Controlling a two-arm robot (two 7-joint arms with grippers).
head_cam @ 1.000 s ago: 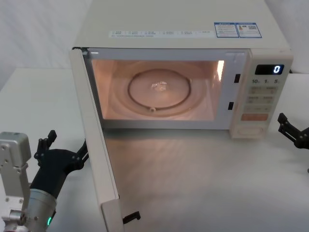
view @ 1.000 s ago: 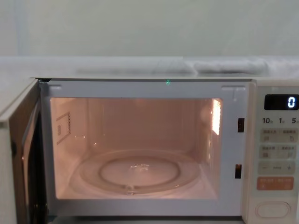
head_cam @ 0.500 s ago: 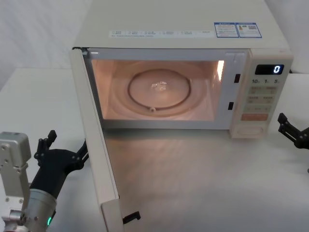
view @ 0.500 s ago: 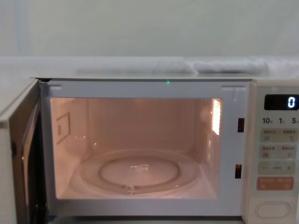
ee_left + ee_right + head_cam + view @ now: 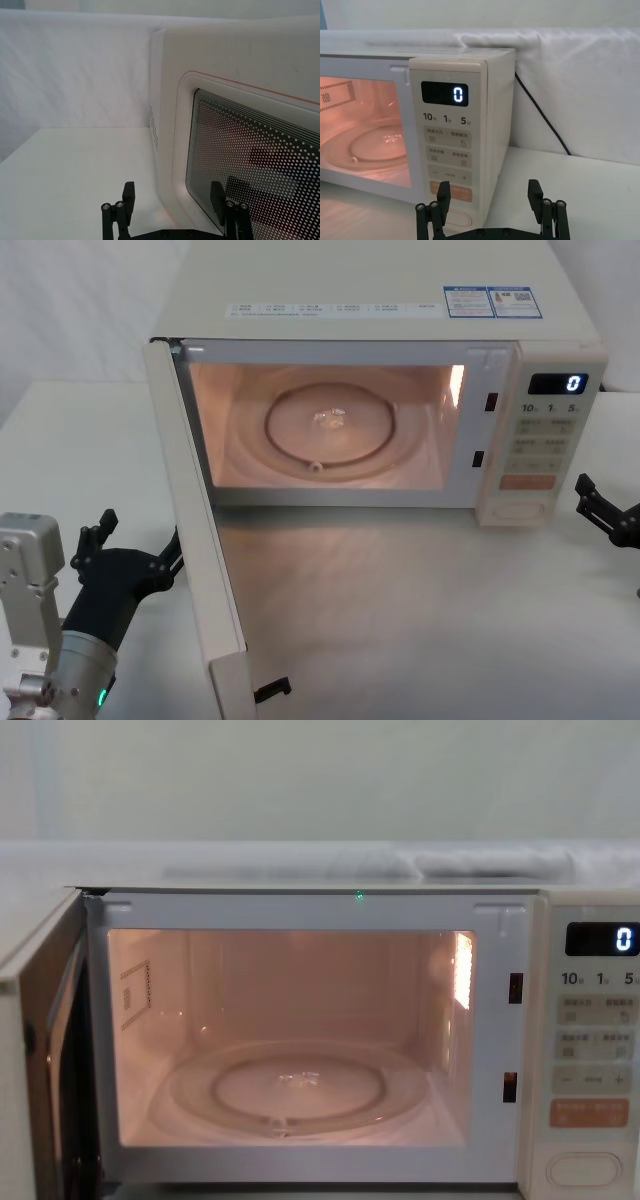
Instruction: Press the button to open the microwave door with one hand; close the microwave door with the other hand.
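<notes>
lab test bench — bare white table (image 5: 420, 620) | white cloth backdrop (image 5: 580, 85)

head cam high, chest cam low

Warm orange lamp glows inside the cavity (image 5: 325, 425); surroundings evenly lit; chest view soft.

On the microwave's dark display (image 5: 445, 94) you can read a lit "0". Just below it, on the control panel (image 5: 448, 150), you see the numbers "10", "1" and "5", each with a small character beside it too fine to read. The cream keys (image 5: 448, 138) under them carry small print you cannot make out, and so do the stickers (image 5: 492, 302) on the microwave's top.
</notes>
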